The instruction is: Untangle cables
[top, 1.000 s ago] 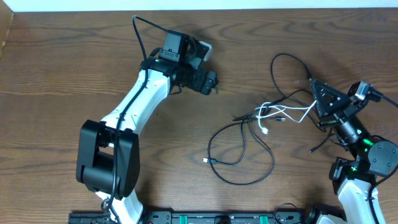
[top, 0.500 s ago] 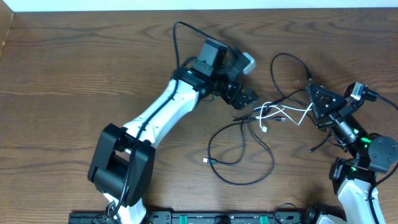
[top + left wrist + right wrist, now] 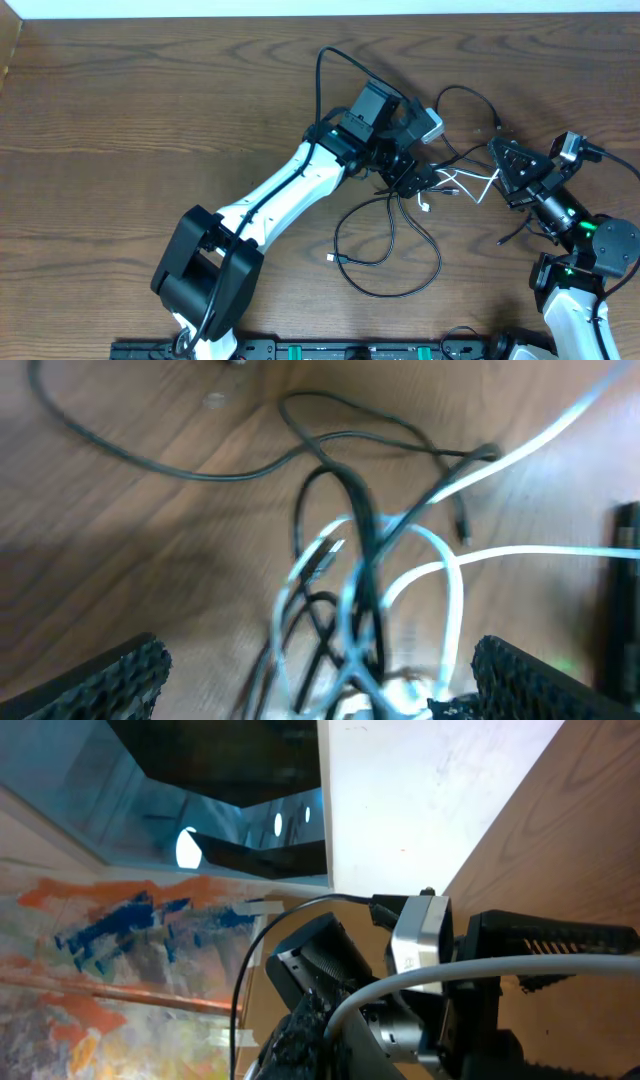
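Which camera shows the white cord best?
The overhead view: most of the white cord shows, stretching from the right claw. The left wrist view shows blurry loops; the right wrist view only a short piece.

Overhead view: I find even, diffuse light from above. The table shows sharp grain and no glare, and my left arm throws only a faint soft shadow.

Left wrist view: dimmer and blurred throughout. The cables are smeared, pale strands carry a bluish cast, and the lower corners fall dark.

Right wrist view: a blue tint up left, a bright ceiling light, a washed-out white wall, and the near white cable out of focus.
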You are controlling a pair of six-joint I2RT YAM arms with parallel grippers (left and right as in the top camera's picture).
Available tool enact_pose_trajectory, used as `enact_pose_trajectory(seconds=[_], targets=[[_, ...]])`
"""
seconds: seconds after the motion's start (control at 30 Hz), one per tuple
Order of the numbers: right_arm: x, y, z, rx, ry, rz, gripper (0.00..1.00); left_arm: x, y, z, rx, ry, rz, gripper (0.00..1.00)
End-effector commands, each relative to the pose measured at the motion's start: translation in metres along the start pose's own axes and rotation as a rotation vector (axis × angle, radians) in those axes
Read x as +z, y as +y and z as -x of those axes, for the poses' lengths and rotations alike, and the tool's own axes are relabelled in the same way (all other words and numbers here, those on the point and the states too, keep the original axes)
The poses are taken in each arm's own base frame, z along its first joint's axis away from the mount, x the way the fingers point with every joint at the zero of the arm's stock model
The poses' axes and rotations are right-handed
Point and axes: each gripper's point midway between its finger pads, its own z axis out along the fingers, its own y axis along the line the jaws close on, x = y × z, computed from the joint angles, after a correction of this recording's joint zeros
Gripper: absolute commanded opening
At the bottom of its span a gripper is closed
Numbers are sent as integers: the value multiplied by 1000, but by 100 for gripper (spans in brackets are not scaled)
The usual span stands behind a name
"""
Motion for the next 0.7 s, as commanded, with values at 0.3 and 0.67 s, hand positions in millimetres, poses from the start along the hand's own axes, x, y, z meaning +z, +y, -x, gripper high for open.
enact_pose_trajectory(seconds=[0.3,0.67], targets=[[1,8,-3,-41,21,10,1,13,40,-19,-10,75,209,96],[1,8,-3,-41,22,9,1,31,17,-28,18,116,168,95]])
